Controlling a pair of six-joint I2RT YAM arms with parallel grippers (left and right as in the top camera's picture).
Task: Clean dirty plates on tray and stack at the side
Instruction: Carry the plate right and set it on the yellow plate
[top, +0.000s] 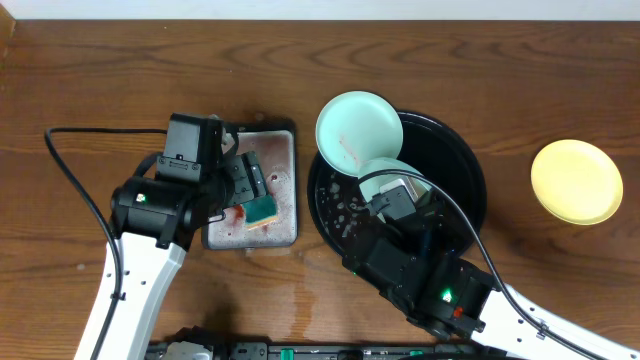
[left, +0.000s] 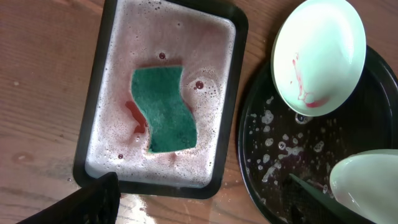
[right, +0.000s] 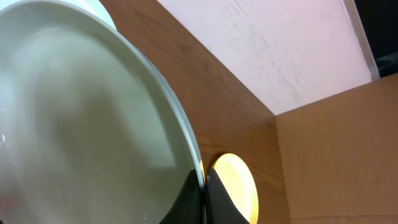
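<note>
Overhead, the left hand (top: 243, 182) hangs with jaws wide and empty above a green sponge (top: 262, 210) lying in the soapy rectangular tray (top: 285, 145). Just right of it, a red-streaked mint plate (top: 358, 128) rests across the rim of the round black tray (top: 462, 168). The right hand (right: 204, 186) is clamped on the edge of a second mint plate (top: 385, 170) over that tray. The yellow plate (top: 577, 181) sits on the bench (top: 100, 80), well to its right.

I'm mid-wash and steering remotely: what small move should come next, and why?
Probably lower the left gripper onto the sponge and close. Its jaws stand open above the sponge in the soapy tray, while the right gripper pinches a mint plate by its rim over the round tray.
</note>
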